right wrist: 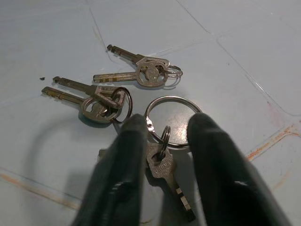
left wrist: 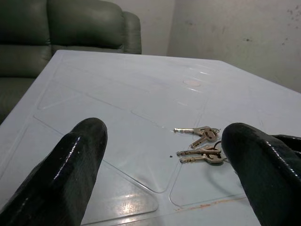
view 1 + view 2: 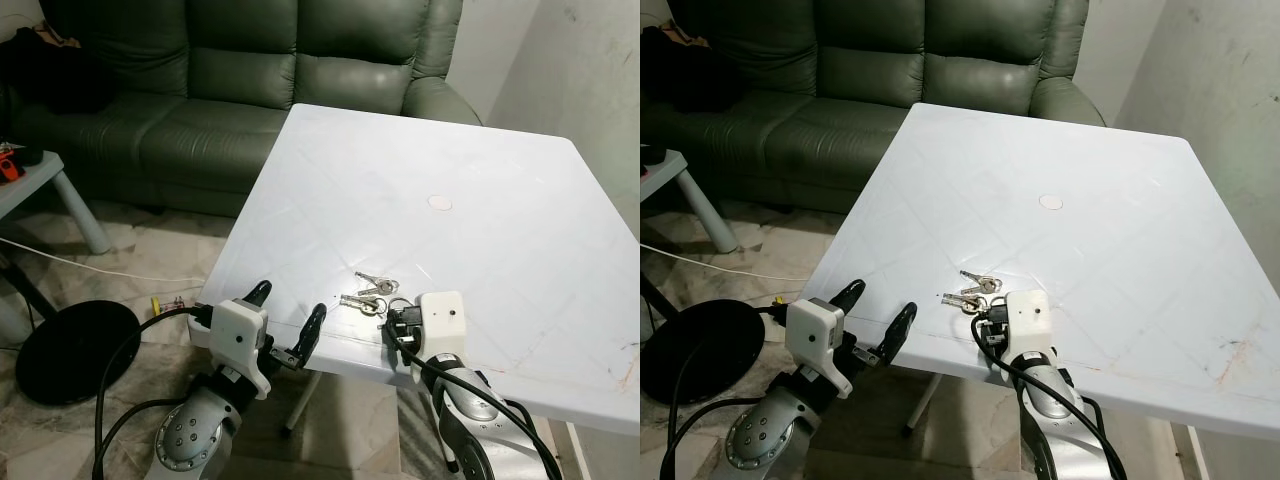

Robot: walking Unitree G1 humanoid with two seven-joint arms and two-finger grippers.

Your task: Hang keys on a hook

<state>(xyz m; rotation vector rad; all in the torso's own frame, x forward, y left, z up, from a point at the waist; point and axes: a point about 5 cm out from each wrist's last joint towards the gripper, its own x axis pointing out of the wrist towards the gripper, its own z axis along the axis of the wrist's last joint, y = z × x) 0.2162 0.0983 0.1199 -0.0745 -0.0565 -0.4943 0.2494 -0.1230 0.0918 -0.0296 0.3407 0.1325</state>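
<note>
A bunch of silver keys (image 3: 370, 293) lies flat on the white table (image 3: 450, 150) close to its front edge. Four long keys (image 1: 141, 75) are linked in pairs, each pair on its own small ring, and a small key (image 1: 162, 165) hangs from a large split ring. My right gripper (image 3: 400, 322) rests low over the ring. Its two black fingers (image 1: 127, 160) stand narrowly apart on either side of the small key, not pinching it. My left gripper (image 3: 290, 303) hovers open at the table's front left edge, a hand's width left of the keys (image 2: 202, 143).
A dark green leather sofa (image 3: 250, 80) stands behind the table. A small pale side table (image 3: 40, 185), a black round base (image 3: 75, 350) and a white cable (image 3: 90, 265) are on the tiled floor at left. A wall (image 3: 590, 70) runs along the table's right side.
</note>
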